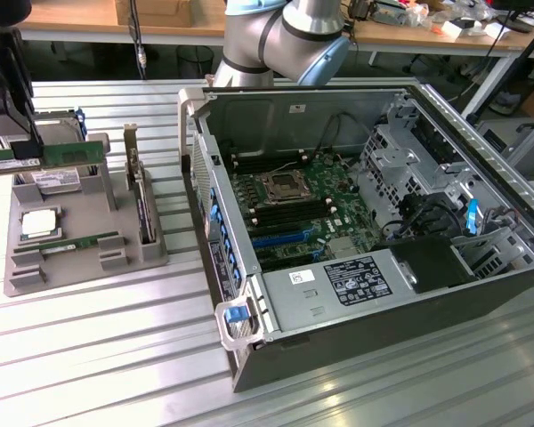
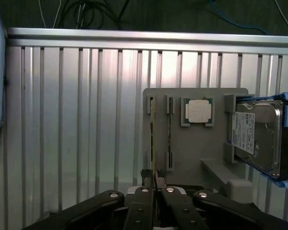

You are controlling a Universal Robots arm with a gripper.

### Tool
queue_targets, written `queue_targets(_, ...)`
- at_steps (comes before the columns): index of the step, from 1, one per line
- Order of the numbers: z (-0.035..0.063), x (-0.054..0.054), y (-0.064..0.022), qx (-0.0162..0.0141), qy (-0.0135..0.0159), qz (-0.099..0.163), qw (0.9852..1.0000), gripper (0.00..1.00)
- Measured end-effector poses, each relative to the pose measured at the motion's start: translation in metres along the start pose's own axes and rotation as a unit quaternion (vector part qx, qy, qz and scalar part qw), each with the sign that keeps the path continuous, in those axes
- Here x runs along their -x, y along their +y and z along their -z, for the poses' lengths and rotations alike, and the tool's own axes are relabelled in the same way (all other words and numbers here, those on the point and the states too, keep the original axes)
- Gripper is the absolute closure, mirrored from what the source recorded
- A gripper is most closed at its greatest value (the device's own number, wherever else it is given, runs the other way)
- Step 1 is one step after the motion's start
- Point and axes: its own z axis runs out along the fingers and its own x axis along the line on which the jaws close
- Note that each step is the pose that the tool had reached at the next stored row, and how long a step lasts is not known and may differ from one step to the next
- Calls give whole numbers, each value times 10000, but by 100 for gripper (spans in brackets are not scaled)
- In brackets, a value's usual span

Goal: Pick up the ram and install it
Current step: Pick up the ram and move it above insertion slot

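The ram (image 1: 67, 157), a long thin green stick, hangs level above the grey holder tray (image 1: 89, 262) at the exterior view's left. My gripper (image 1: 28, 142) is shut on it near its middle. In the wrist view the ram (image 2: 153, 136) appears edge-on, running away from my gripper (image 2: 156, 178), whose black fingers are pinched near its middle. A second green stick (image 1: 82, 241) still lies in a tray slot. The open computer case (image 1: 249, 302) lies at the exterior view's right, with its motherboard (image 1: 338, 191) and black memory slots (image 1: 260, 197) exposed.
The tray also holds a square silver processor (image 1: 37, 222), a hard drive (image 2: 257, 136) in a blue frame, and an upright expansion card (image 1: 139, 200). Ribbed metal tabletop (image 1: 116, 356) surrounds both. The arm's elbow (image 1: 289, 36) hangs over the case's back wall.
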Motion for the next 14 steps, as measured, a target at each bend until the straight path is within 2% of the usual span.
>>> queue_targets(8, -1, -2, -92, 0, 14, 0, 10000, 88)
queue_targets(14, -1, -2, -119, 0, 23, 0, 10000, 88)
